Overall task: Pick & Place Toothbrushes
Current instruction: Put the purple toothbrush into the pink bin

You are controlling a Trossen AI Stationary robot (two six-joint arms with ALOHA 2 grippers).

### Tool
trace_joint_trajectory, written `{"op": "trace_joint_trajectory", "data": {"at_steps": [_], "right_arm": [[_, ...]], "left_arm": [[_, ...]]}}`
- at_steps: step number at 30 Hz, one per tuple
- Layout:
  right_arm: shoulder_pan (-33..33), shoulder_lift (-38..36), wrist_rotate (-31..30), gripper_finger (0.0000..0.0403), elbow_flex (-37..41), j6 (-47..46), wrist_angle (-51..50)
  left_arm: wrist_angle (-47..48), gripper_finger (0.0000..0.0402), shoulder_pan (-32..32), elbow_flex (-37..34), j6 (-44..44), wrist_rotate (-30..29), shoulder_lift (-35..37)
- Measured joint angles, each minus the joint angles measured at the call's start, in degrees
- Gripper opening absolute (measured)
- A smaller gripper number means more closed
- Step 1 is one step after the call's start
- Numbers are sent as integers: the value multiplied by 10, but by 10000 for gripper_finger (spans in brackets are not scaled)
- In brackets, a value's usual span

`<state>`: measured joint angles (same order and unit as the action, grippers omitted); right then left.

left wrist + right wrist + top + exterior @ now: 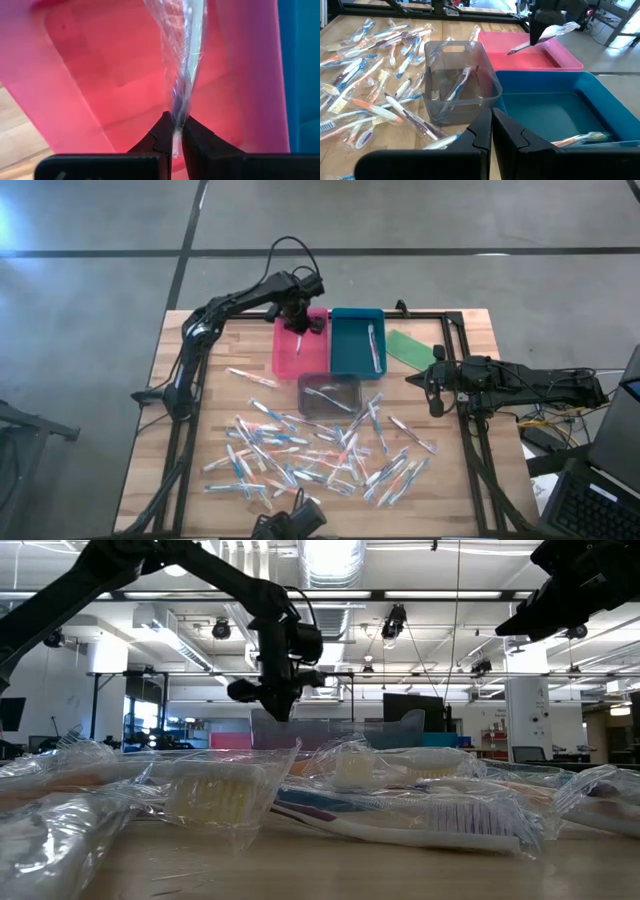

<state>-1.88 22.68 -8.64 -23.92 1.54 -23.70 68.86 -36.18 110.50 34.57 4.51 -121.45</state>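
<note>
Wrapped toothbrush (184, 55) hangs pinched in the closed left hand (173, 131) over the pink tray (100, 75). Best lower it inside the walls before letting go. Right hand (432, 385) waits shut, empty.

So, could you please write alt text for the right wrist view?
The left tool holds a wrapped toothbrush above the pink tray. Nearer sit a clear bin and a blue tray, with toothbrushes scattered on the table.

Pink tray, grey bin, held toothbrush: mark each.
pink tray (547, 58), right wrist view, bare floor.
grey bin (487, 92), right wrist view, side wall.
held toothbrush (186, 55), left wrist view, wrapped shaft above the jaws.
</note>
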Motion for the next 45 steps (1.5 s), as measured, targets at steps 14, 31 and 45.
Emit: {"op": "trace_joint_trajectory", "data": {"at_steps": [14,31,45], "right_arm": [[0,0,0,8,0,0,0],[0,0,0,8,0,0,0],[0,0,0,8,0,0,0]], "left_arm": [[-21,28,-25,-59,7,2,0],[-54,30,-49,-105,-2,3,0],[-55,81,-49,-105,-2,-21,0]]}}
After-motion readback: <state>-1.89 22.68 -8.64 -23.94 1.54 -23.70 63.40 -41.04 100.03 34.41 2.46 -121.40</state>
